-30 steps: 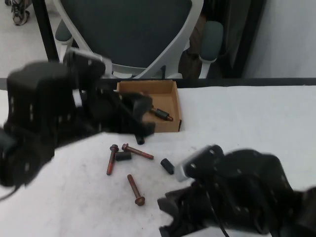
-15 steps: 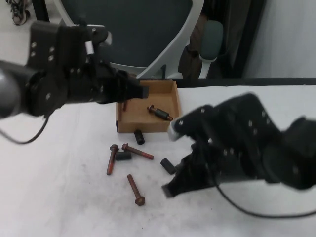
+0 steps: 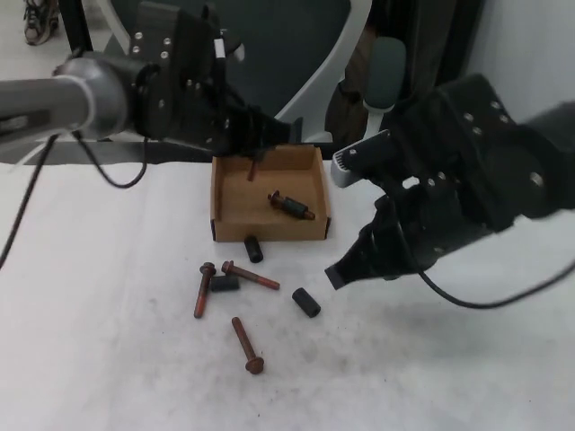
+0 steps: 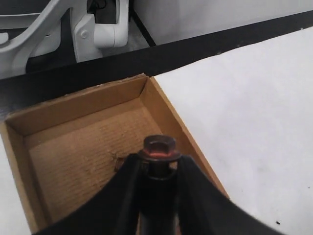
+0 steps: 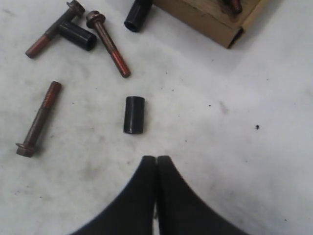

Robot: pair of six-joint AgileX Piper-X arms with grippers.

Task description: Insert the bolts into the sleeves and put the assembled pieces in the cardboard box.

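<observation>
A white bench top (image 3: 467,359), lightly smudged with grey, is carrying the work. A black strip is running along its far edge, and an office chair (image 3: 269,45) with a white frame and a dark back is standing on the pale floor behind it.

The cardboard box (image 3: 226,193) is sitting open at the far side of the bench. An assembled piece (image 3: 290,205) is lying on its floor, its long axis slanting across the box with the bolt head toward the far left.

The left gripper (image 4: 159,169) is hanging over the box's far wall with its jaws clamped on a hex-head bolt (image 4: 159,148). The bolt's long axis is running along the fingers, the head is facing the wrist camera, and the reddish shank is pointing down into the box.

The right gripper (image 5: 156,164) is hovering above the bench with its jaws pressed together and holding nothing. Just beyond its tips a black sleeve (image 5: 133,114) is lying on its side, its long axis roughly in line with the fingers.

To the left of that sleeve, three loose bolts (image 3: 203,289) (image 3: 251,275) (image 3: 247,345) are lying flat. A second sleeve (image 3: 224,284) is resting between two of them, and a third sleeve (image 3: 254,249) is lying just beside the box's front wall.
</observation>
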